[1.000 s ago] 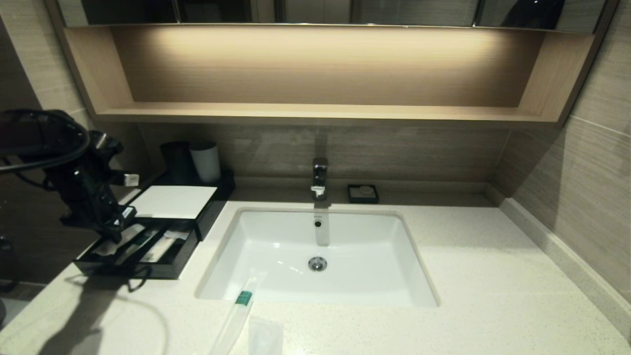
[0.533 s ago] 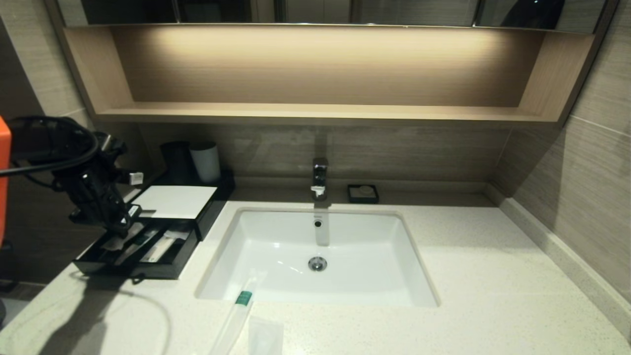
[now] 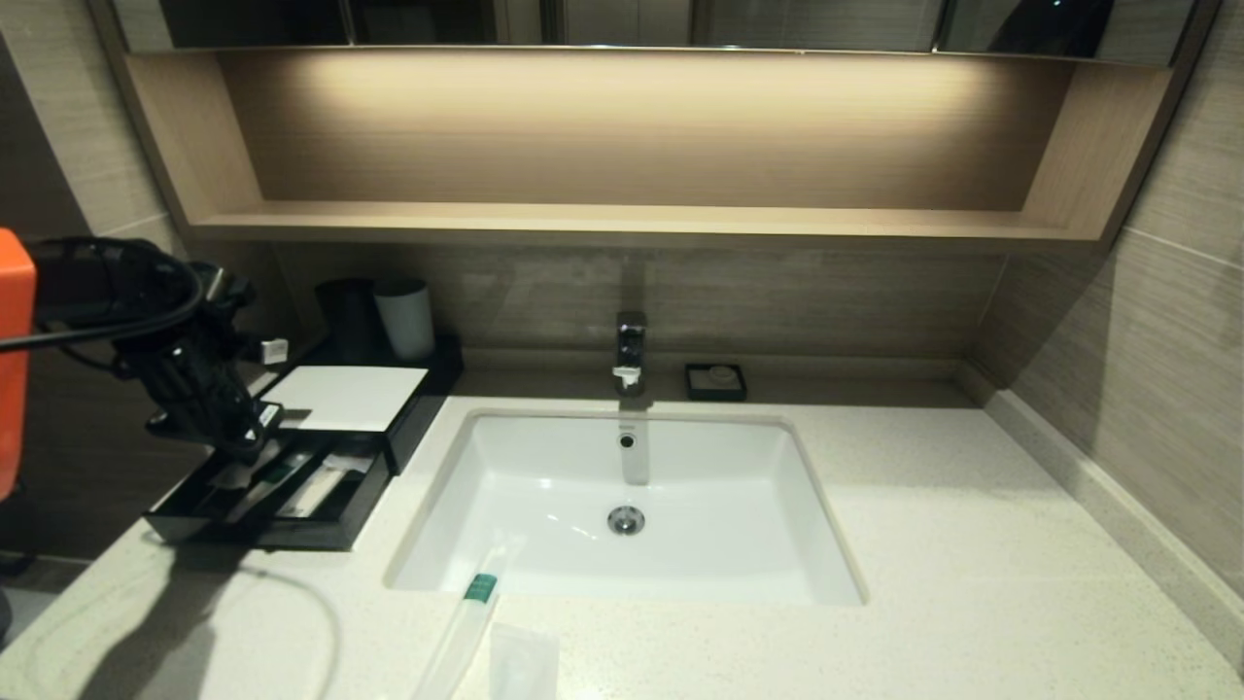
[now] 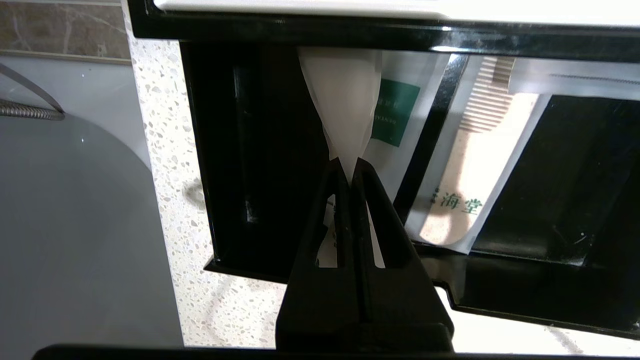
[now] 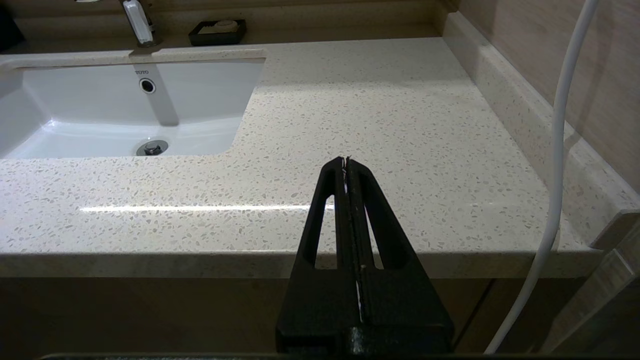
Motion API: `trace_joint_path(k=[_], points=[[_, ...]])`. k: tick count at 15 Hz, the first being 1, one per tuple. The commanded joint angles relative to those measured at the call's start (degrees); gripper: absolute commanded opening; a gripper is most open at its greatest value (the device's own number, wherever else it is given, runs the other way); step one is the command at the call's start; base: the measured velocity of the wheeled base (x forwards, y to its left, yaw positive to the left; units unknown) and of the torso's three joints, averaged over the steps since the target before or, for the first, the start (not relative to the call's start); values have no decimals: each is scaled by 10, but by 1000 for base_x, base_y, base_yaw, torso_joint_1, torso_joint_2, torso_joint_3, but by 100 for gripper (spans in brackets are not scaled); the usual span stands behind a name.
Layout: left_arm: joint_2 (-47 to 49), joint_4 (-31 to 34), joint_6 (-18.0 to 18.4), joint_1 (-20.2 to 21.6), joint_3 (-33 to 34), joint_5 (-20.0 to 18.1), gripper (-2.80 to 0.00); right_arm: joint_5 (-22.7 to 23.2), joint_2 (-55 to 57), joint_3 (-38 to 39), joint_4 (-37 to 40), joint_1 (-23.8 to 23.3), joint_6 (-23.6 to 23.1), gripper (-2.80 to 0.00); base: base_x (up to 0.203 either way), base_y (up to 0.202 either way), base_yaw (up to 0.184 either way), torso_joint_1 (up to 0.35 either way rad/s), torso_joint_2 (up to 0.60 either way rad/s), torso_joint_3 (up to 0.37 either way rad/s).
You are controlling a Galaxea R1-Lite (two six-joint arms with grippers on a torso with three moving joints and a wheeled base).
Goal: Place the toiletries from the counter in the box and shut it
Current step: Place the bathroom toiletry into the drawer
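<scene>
The left gripper (image 4: 348, 170) is hovering over the open drawer (image 3: 282, 491) of the box (image 3: 345, 399) at the counter's (image 3: 923, 544) far left, pinching a clear sachet (image 4: 342, 100). Two more sachets, one green-tipped (image 3: 476, 593), are lying at the counter's near edge. The right gripper (image 5: 346, 162) is idling with fingers pressed together near the counter's right front.

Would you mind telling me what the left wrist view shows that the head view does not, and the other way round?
Only the left wrist view shows the left pincer shut on a white packet over the open drawer, plus a comb sachet with printed characters and a green-labelled sachet.

Only the head view shows the basin, faucet, two cups, and a green-tipped sachet beside a small packet on the near edge.

Both show the box, its drawer and the counter.
</scene>
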Motion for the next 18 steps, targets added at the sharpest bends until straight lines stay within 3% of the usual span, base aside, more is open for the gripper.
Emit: trace_joint_path(k=[1,7,11,12,18], points=[[3,-3,2,2,0,1,-280,0,1,-1,0,0,0,-280,0,0,0,0,0,0],[10,-13,36,20,0,3,-280,0,1,-1,0,0,0,-280,0,0,0,0,0,0],[12,-13,36,21,1,2,-280,0,1,0,0,0,0,-280,0,0,0,0,0,0],[11,-13,36,20,1,2,0,0,1,0,0,0,0,-280,0,0,0,0,0,0],[-1,-17,35,20,1,1,0,0,1,0,0,0,0,-280,0,0,0,0,0,0]])
